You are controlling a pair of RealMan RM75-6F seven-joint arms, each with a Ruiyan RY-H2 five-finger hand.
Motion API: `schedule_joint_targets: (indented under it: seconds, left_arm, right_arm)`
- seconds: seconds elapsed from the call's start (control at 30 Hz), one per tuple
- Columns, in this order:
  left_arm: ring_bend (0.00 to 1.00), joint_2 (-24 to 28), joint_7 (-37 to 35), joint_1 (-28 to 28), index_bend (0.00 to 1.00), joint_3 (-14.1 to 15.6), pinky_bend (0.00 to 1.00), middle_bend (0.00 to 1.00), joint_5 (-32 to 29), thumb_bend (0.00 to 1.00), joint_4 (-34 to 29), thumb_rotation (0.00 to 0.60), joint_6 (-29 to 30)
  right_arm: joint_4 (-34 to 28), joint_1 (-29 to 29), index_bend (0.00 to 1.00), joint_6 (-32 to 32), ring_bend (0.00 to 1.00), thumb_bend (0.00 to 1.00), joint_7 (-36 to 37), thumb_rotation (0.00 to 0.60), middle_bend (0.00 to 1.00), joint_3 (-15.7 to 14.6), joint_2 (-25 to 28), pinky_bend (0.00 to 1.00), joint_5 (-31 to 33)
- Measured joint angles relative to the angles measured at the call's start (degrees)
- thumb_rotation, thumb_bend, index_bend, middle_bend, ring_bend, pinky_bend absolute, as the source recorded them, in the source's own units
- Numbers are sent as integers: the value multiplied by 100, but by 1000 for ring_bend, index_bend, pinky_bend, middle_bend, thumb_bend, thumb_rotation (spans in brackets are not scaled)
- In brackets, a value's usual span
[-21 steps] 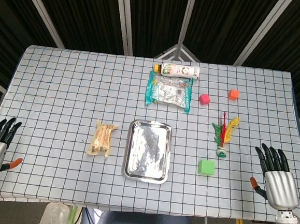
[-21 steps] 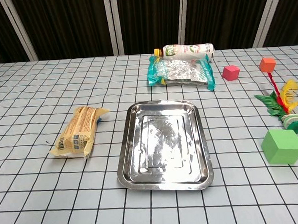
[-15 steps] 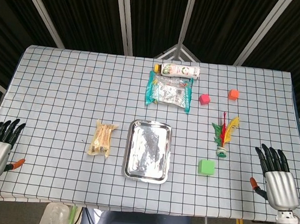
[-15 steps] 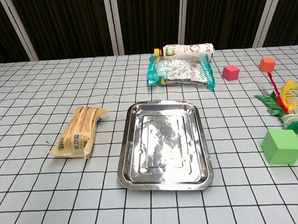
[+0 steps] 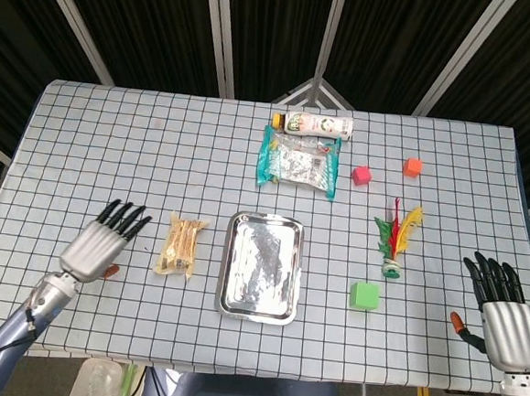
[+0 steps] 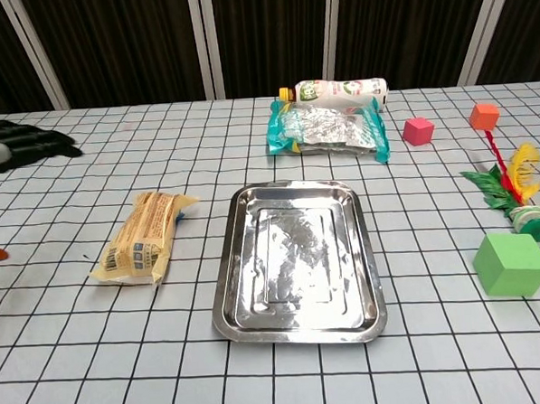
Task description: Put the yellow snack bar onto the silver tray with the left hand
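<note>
The yellow snack bar (image 5: 180, 245) (image 6: 145, 236) lies flat on the checked cloth, just left of the silver tray (image 5: 233, 287) (image 6: 231, 290). The tray holds nothing. My left hand (image 5: 102, 241) (image 6: 18, 147) hovers left of the bar with its dark fingers spread and nothing in them; it does not touch the bar. My right hand (image 5: 501, 311) stays at the table's front right corner, fingers apart and holding nothing. It does not show in the chest view.
Behind the tray lie a teal snack bag (image 5: 296, 161) and a white bottle (image 5: 318, 124) on its side. To the right are a pink cube (image 5: 361, 175), an orange cube (image 5: 412, 166), a feathered shuttlecock (image 5: 396, 237) and a green cube (image 5: 364, 295).
My left hand has swung in from the table's left edge toward the yellow snack bar and now shows in the chest view. The right hand has shifted slightly to the right.
</note>
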Motion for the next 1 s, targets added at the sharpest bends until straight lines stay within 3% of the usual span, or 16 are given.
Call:
schedule_joint_targets:
  seconds: [0.17, 0.33, 0.87, 1.0]
  left_arm:
    - [0, -401, 474, -753, 0, -98, 12, 0, -167, 1, 214, 600, -908]
    - [0, -677, 1020, -1185, 0, -55, 8, 0, -289, 0, 435, 600, -1403]
    - [0, -671, 2290, -1528, 0, 180, 24, 1, -1095, 0, 414, 600, -1525]
    - [13, -648, 2488, -1558, 70, 246, 57, 82, -1295, 0, 478, 600, -1484]
  right_arm:
    - [29, -22, 0, -1, 0, 340, 41, 600, 0, 48, 24, 0, 124]
    - [43, -50, 0, 28, 0, 340, 66, 600, 0, 89, 57, 0, 200]
    - [61, -104, 0, 117, 0, 340, 113, 600, 0, 192, 95, 0, 331]
    - [52, -102, 0, 97, 0, 340, 101, 600, 0, 196, 103, 0, 342]
